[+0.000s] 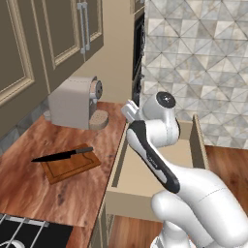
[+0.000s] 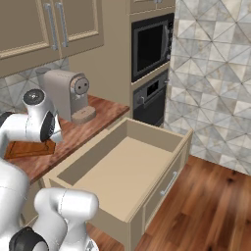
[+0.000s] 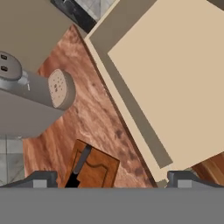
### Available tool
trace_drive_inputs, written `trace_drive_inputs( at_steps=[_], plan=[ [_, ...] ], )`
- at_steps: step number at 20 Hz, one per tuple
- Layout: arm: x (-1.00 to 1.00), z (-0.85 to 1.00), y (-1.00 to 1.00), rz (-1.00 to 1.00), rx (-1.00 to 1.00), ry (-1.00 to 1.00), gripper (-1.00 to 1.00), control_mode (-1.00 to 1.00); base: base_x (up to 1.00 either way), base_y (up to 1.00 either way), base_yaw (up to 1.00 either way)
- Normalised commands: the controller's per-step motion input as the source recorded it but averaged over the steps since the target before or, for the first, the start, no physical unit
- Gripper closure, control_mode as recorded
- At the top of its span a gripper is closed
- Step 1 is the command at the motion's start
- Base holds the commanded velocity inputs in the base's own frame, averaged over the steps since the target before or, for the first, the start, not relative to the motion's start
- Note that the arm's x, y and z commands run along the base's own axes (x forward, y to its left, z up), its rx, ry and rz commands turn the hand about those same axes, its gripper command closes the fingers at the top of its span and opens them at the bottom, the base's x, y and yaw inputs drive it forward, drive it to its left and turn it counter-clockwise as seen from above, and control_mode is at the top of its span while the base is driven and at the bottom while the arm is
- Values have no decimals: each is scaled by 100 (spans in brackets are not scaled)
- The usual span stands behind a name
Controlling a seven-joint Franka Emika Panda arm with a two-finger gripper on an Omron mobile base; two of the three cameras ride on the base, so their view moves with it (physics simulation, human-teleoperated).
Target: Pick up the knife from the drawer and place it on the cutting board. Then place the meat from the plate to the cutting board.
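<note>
Knife (image 1: 60, 156) lies across cutting board (image 1: 70, 164), blade overhanging toward 9 o'clock; drawer (image 2: 128, 172) open at 3 o'clock. Gripper (image 3: 109, 179) empty, jaws spread wide. Next, probably: drive toward the meat's plate, keeping the elbow above the coffee machine (image 1: 72, 102). Wooden countertop (image 1: 29, 184); tiled wall at 1 o'clock.

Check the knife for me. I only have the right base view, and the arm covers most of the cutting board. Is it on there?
Observer: Yes. In the left base view the knife lies on the cutting board, handle over the wood, blade tip overhanging the left edge.
Operator: Gripper empty?
Observer: Hand view shows the gripper open, fingertips wide apart, nothing between them.
Operator: Anything else near the board?
Observer: A stovetop sits at the counter's near end, apart from the board.
</note>
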Motion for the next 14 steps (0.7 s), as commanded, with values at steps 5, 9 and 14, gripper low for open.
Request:
trace_drive_inputs(
  at_steps=[5,9,14],
  plan=[
    [0,0,0,0,0,0,-100,-100,0,0,0],
    [0,-2,3,0,0,0,-100,-100,0,0,0],
    [-10,-16,21,1,-4,0,-100,100,-8,4,2]
  ],
)
